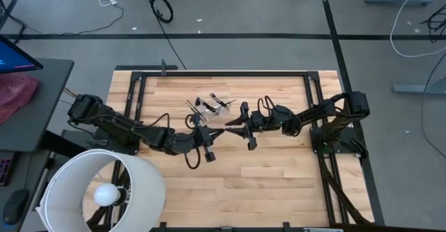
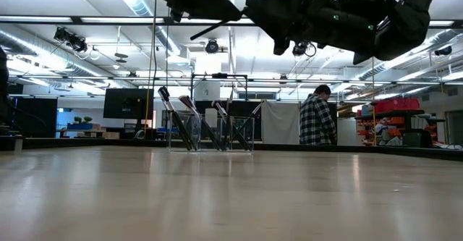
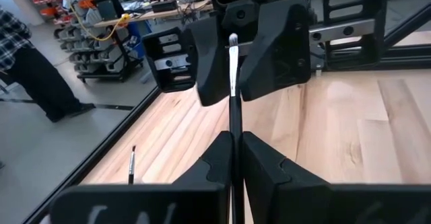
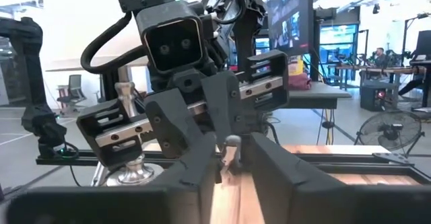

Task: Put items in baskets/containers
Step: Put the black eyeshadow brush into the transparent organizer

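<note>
A slim brush (image 3: 234,96) with a dark handle, a silver ferrule and a pale tip hangs above the table's middle, and my left gripper (image 3: 234,140) is shut on it. My right gripper (image 4: 232,160) faces it from the table's right. It is open, and its fingers (image 3: 273,49) stand close on either side of the brush's bristle end (image 4: 232,144). The clear cup (image 1: 214,106) stands behind them toward the far edge, with several brushes (image 2: 189,121) leaning in it. No brush lies flat on the wood. My left gripper pinches the brush's dark handle (image 3: 234,126) between its two fingers, coming about level from the table's left. The handle runs on forward along the line of the fingers. The brush is lifted clear of the table, its bristle end toward my right gripper. My right gripper: I cannot tell whether its fingers touch the bristle end.
A big white lampshade (image 1: 104,190) with a bulb stands at the near left corner. A black frame (image 1: 223,72) runs around the table's far and side edges. Bare wood (image 1: 265,183) lies toward the near edge. A person in a checked shirt (image 2: 317,118) stands in the room beyond.
</note>
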You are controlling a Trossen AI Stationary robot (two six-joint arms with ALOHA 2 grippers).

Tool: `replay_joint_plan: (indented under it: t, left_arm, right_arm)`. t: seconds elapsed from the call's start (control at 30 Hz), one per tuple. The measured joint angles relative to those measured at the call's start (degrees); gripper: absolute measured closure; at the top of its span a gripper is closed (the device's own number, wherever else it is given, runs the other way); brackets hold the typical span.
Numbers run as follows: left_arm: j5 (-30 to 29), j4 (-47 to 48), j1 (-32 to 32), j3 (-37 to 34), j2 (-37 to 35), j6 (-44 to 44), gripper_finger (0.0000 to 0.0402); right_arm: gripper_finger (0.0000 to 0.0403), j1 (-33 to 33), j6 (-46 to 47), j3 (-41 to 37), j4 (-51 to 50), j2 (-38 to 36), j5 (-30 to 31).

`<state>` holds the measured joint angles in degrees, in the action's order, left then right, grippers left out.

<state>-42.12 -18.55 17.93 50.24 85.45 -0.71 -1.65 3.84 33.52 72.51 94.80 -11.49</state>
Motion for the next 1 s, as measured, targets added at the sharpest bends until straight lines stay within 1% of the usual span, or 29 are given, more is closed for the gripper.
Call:
replay_joint_plan:
  t: [0.2,0.3,0.4,0.53,0.63,0.8,0.9,1.0]
  left_arm:
    - [0.0,0.2,0.0,0.0,0.0,0.0,0.0375]
    - [-0.1,0.7,0.0,0.0,0.0,0.0,0.0374]
    - [0.4,1.2,0.0,0.1,0.0,0.0,0.0374]
    - [3.9,1.6,-0.2,0.1,0.0,0.1,0.0367]
    - [4.8,1.7,-0.2,0.1,0.0,0.0,0.035]
    - [5.0,2.7,-0.2,0.1,0.0,0.2,0.0309]
    - [2.2,3.8,-0.1,0.1,0.0,1.2,0.0288]
    - [-3.4,5.3,0.3,0.1,0.0,1.4,0.0273]
  right_arm:
    - [0.0374,0.0,0.0,0.0,0.0,0.0,-0.1]
    - [0.0392,0.0,0.0,0.0,-0.1,0.0,-0.1]
    - [0.0388,0.0,0.1,0.0,-0.2,0.0,-0.1]
    - [0.0377,0.0,0.1,0.0,-0.4,0.0,-0.5]
    - [0.0382,0.1,0.2,0.0,-0.5,0.0,-0.6]
    - [0.0391,0.0,1.2,0.0,-1.9,0.0,-0.2]
    - [0.039,0.0,1.7,0.1,-4.8,0.0,0.6]
    - [0.039,-0.1,1.7,0.1,-8.6,0.0,0.6]
